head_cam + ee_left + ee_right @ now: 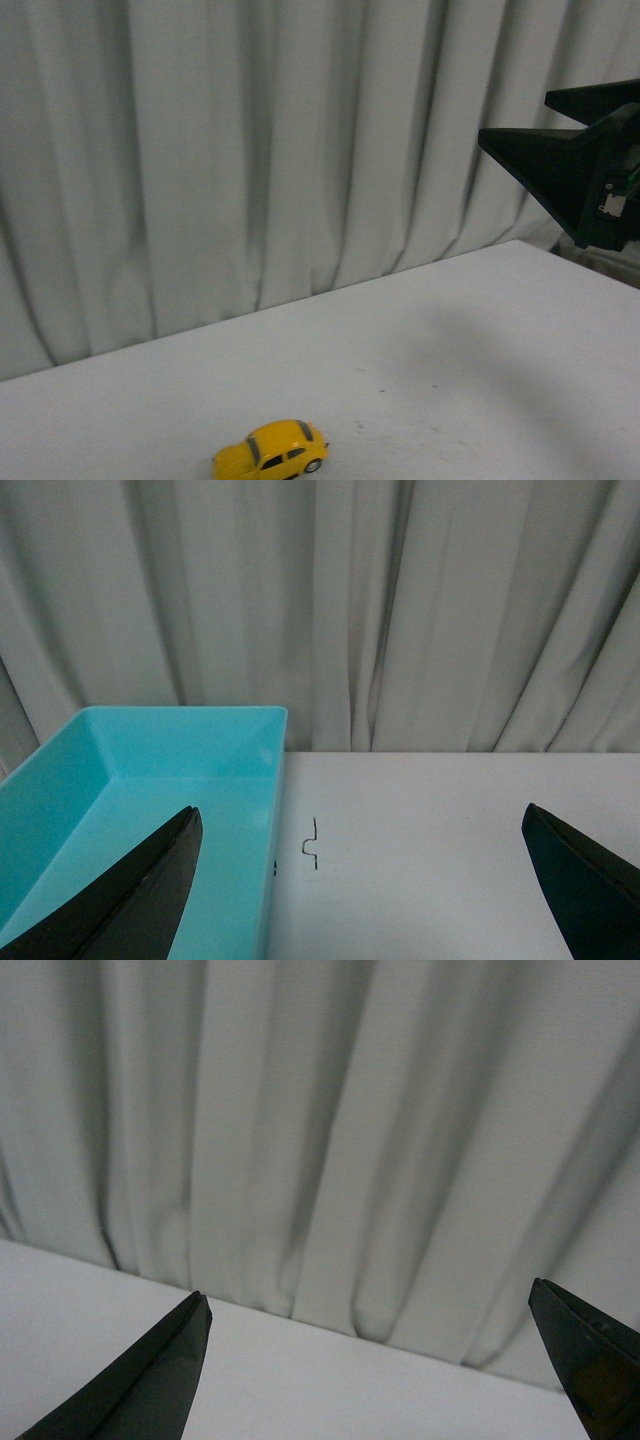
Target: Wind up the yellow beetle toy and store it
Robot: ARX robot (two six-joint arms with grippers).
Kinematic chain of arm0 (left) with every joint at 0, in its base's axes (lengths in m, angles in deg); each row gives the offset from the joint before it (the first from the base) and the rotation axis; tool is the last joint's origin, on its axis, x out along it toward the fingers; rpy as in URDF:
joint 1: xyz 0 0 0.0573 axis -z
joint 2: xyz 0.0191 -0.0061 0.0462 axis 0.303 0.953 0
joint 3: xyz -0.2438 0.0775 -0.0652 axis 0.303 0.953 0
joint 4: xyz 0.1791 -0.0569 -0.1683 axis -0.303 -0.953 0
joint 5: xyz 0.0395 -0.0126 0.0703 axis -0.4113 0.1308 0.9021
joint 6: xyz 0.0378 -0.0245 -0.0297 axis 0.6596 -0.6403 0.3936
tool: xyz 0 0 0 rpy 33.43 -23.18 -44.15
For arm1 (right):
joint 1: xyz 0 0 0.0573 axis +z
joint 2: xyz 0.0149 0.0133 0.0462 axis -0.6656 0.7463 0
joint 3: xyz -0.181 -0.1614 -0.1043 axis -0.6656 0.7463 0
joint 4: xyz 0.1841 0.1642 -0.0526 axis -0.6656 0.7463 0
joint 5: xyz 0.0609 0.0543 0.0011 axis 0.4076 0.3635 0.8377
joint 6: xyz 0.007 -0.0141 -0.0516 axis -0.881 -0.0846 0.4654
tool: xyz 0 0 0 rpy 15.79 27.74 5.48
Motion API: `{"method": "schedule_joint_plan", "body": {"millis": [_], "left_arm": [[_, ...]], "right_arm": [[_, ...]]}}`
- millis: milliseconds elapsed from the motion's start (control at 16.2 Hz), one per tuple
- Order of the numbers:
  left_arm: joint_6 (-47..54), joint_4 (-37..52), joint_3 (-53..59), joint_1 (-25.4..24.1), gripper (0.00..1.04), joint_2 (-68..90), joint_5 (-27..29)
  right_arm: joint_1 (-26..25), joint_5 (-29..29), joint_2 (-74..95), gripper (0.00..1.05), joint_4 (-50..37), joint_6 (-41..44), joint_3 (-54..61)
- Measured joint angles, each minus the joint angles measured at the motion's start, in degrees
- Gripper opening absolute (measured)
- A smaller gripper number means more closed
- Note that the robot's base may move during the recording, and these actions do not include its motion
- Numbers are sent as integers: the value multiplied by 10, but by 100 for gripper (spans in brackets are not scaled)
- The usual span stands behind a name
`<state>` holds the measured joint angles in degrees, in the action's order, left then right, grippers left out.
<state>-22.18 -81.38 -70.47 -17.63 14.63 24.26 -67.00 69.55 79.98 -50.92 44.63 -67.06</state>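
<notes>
Above the table (450, 340) at right, right tool (513, 117) hangs raised and wide; left tool (360, 810) likewise wide.

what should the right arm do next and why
Probably lower the right tool toward the yellow beetle toy. The toy sits untouched on the white table, while that tool hangs high and apart from it, open and empty, its wrist camera seeing only curtain and table.
</notes>
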Motion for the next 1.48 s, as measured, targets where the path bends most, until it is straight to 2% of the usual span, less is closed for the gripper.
{"method": "schedule_joint_plan", "body": {"millis": [124, 371, 556, 865, 927, 989, 1112, 1360, 1483], "left_arm": [[0, 0, 0, 0, 98, 0, 0], [0, 0, 0, 0, 98, 0, 0], [0, 0, 0, 0, 98, 0, 0], [0, 0, 0, 0, 98, 0, 0], [0, 0, 0, 0, 98, 0, 0], [0, 0, 0, 0, 98, 0, 0], [0, 0, 0, 0, 98, 0, 0], [0, 0, 0, 0, 98, 0, 0], [0, 0, 0, 0, 98, 0, 0]], "right_arm": [[10, 87, 114, 98, 97, 95, -90], [113, 106, 240, 98, 342, 312, -266], [184, 49, 352, 98, 540, 494, -379], [236, -46, 480, 98, 748, 701, -479], [247, -81, 511, 98, 787, 748, -505], [254, -108, 538, 98, 791, 781, -520], [264, -123, 576, 98, 801, 808, -543], [290, -143, 633, 98, 813, 814, -589], [303, -174, 670, 98, 819, 814, -618]]}}
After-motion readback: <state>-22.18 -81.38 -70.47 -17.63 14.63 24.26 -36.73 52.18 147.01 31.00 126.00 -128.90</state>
